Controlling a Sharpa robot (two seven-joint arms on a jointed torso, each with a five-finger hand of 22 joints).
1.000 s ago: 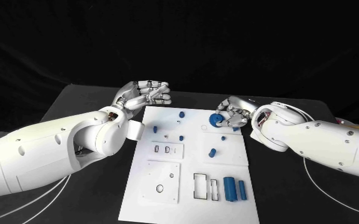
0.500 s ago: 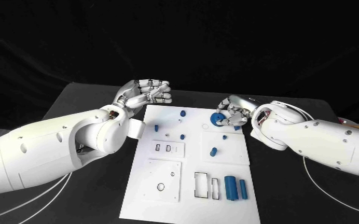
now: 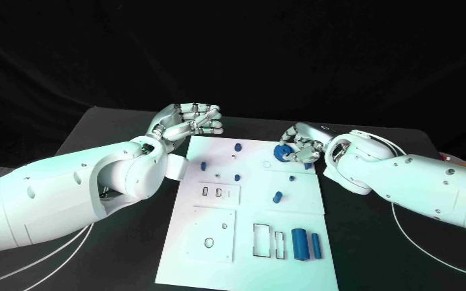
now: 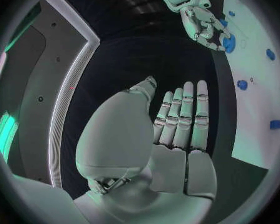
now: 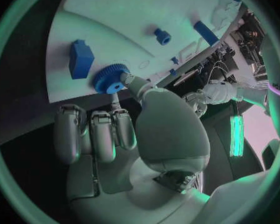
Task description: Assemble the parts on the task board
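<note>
While the right robot hand (image 3: 302,144) pinches the small blue toothed gear wheel (image 3: 281,154) at its fingertips, we see the gear sitting just over the far right part of the white plastic task board (image 3: 219,237), close above a small round hole beside it; whether it touches the board we cannot tell. In the right wrist view the gear (image 5: 109,78) lies flat-faced toward the board, next to a blue block part (image 5: 81,58). We judge the next move is a short carry left toward its seat. The left robot hand (image 3: 189,121) hangs off the board's far left corner, fingers nearly straight, holding nothing. Black counter (image 3: 116,250) around has room.
</note>
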